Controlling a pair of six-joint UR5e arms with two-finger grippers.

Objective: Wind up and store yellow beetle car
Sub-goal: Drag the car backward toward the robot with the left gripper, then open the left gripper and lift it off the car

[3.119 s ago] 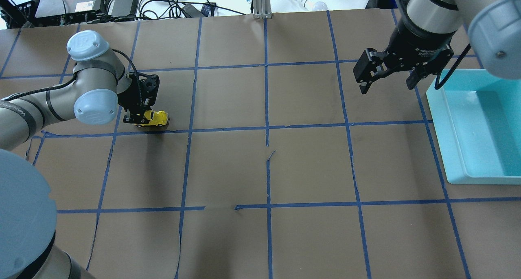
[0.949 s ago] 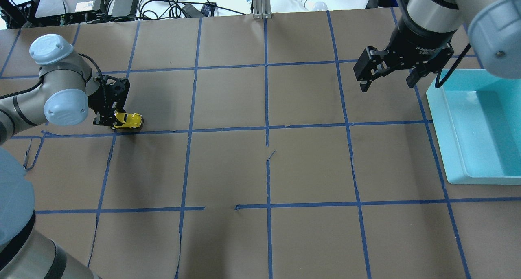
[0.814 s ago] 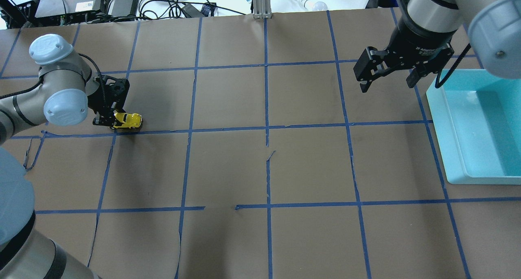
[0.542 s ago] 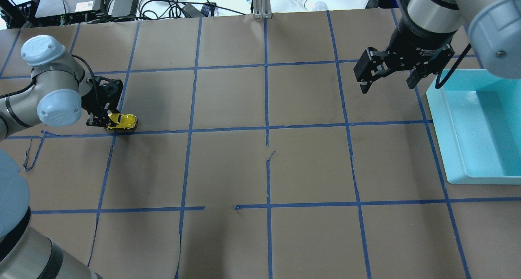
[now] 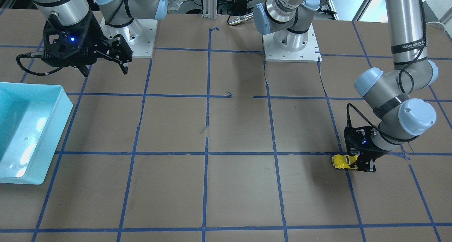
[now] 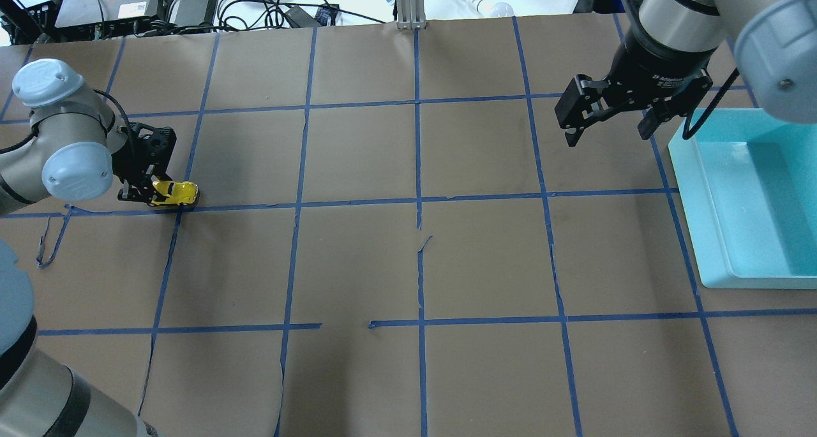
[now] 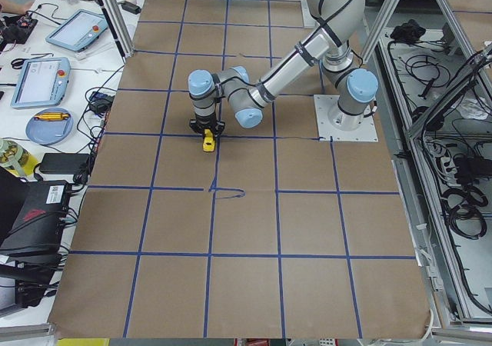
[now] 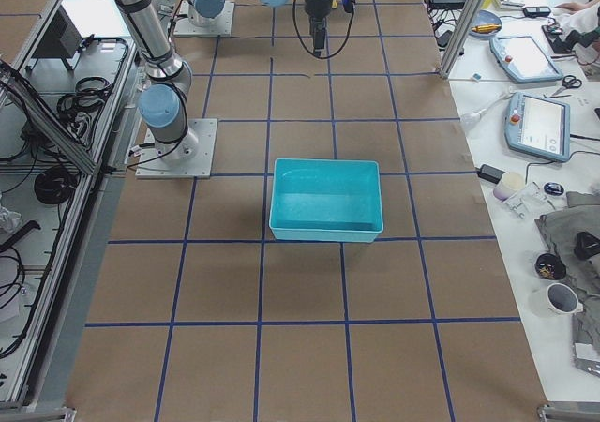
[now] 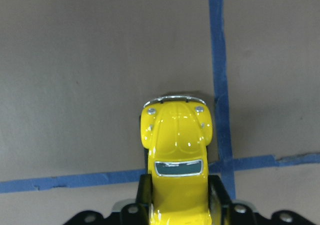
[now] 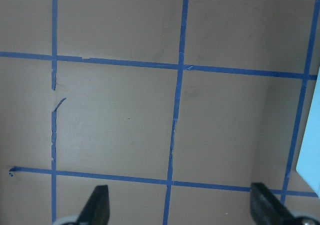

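The yellow beetle car (image 6: 175, 193) rests on the brown table at the far left, on a blue tape line. My left gripper (image 6: 153, 191) is shut on its rear half, low at the table. The car also shows in the front-facing view (image 5: 344, 161), the exterior left view (image 7: 208, 141) and the left wrist view (image 9: 176, 155), its nose pointing away from the fingers (image 9: 142, 195). My right gripper (image 6: 606, 127) is open and empty, high above the table beside the teal bin (image 6: 692, 188). Its fingertips (image 10: 97, 205) show in the right wrist view.
The teal bin (image 5: 61, 107) is open-topped and holds nothing; it also shows in the exterior right view (image 8: 281, 218). Cables, boxes and a bulb (image 6: 501, 8) lie beyond the table's far edge. Torn ends of blue tape mark the brown table top.
My left gripper has dragged the yellow car steadily leftward along the blue tape line, still shut on it. The right arm has stayed put.
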